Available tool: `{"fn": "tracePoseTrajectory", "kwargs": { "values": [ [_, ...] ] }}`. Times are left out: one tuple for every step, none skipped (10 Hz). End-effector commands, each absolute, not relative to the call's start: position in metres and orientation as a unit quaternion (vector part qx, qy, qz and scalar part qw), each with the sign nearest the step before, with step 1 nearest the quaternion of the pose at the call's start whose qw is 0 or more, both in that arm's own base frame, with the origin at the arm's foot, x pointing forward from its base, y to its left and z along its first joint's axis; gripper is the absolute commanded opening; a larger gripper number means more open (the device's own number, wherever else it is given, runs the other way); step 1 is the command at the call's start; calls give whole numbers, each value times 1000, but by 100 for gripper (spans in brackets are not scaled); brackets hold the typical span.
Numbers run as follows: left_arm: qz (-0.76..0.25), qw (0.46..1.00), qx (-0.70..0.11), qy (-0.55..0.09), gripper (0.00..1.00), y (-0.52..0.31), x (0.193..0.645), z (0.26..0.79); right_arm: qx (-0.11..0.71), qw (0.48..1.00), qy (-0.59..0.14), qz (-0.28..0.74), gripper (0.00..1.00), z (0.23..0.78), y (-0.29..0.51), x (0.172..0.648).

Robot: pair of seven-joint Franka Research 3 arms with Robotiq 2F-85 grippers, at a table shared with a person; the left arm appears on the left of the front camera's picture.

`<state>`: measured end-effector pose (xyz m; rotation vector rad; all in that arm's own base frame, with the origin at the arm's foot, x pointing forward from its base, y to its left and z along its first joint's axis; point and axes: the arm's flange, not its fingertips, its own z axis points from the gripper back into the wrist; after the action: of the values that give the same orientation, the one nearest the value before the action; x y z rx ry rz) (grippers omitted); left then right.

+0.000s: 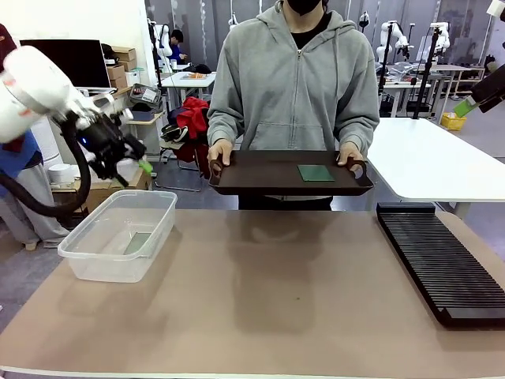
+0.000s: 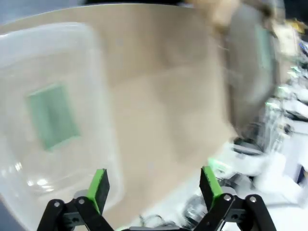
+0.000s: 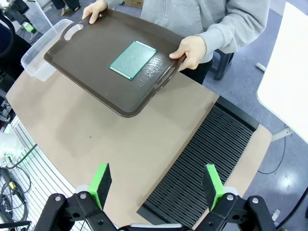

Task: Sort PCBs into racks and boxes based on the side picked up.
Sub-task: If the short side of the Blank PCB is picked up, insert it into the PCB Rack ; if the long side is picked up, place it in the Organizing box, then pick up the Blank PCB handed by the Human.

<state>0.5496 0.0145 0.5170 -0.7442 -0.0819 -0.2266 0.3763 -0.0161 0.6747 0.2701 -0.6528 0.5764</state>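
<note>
Sorting stands between two boards, as we read it: one PCB [image 1: 138, 242] lies flat on the floor of the clear box [image 1: 95, 272] at the desk's [image 1: 276, 308] left edge. The left gripper [image 1: 130, 162] hangs above that box, fingers spread wide with nothing between them. A second PCB [image 1: 316, 172] waits on the dark tray [image 1: 260, 186], which a person holds by both handles just beyond the desk's far edge. The right gripper [image 3: 156, 185] is likewise spread to the full and empty, poised near the rack [image 3: 207, 159] along the desk's right edge.

We judge the next move to be a reach to the tray for that board. It lies flat, so a pincer must catch it by an edge, and then comes the choice of rack or box.

Which face of either board is up we cannot tell. The left wrist view is smeared by motion — box and board are soft shapes there — and the rack's right side runs off the front view.
</note>
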Motion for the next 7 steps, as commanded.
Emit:
{"fn": "tracePoseTrajectory", "kwargs": {
  "values": [
    [-83, 953, -287, -51, 100, 15, 560, 487, 131, 898, -314, 278, 100, 674, -16, 376],
    [-83, 953, -287, -51, 100, 15, 560, 487, 131, 898, -314, 278, 100, 674, -16, 376],
    [-83, 953, -287, -51, 100, 15, 560, 487, 131, 898, -314, 278, 100, 674, -16, 376],
    [-83, 953, -287, -51, 100, 15, 560, 487, 131, 898, -314, 278, 100, 674, -16, 376],
    [-83, 953, -287, -51, 100, 15, 560, 487, 131, 898, -314, 278, 100, 674, -16, 376],
    [-83, 953, -287, -51, 100, 15, 560, 487, 131, 898, -314, 278, 100, 674, -16, 376],
    [-83, 953, -287, -51, 100, 15, 560, 487, 131, 898, -314, 278, 100, 674, -16, 376]
  ]
}}
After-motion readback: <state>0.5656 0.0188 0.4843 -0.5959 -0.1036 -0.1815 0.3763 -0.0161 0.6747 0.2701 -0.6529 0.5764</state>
